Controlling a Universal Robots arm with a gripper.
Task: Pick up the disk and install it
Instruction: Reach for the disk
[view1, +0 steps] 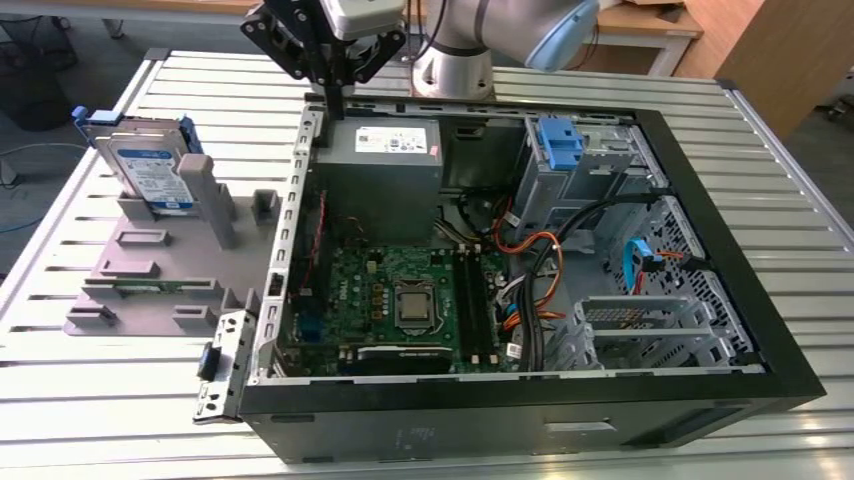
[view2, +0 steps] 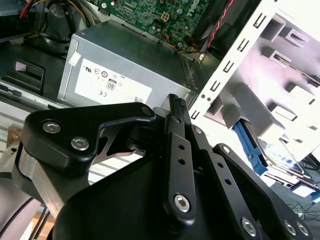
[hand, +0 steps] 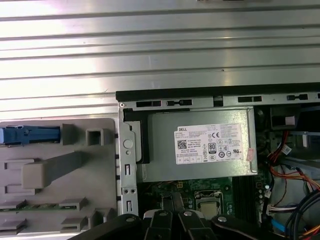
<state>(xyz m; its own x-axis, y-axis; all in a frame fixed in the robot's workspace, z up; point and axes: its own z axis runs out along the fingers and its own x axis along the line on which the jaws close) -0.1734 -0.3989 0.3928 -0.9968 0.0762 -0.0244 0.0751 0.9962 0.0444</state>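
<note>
Silver slats of the metal table (view1: 80, 400) run under everything in the exterior view; on them lies an open black computer case (view1: 534, 425), and just beside it, on the exterior view's left, a grey plastic stand with upright posts (view1: 147, 270); the flat silver metal disk with a white-and-blue label and blue plastic carrier (view1: 144, 170) stands on edge at the far end of that stand, well apart from the black robot gripper (view1: 332, 90); the gripper hangs above the grey power-supply box with a white sticker (view1: 380, 150) in the case's far corner.

In the second wrist view the gripper (view2: 175, 102) shows its black fingers (view2: 179, 150) pressed together at the tips, nothing between them; the power-supply box (view2: 125, 70) lies beyond, and the disk (view2: 277, 157) sits in the stand past the case wall.

In the first wrist view the disk (hand: 30, 135) appears edge-on as a blue strip on the stand (hand: 50, 170); the gripper (hand: 172, 217) hovers over the case, near the power-supply box (hand: 200, 145).
</note>
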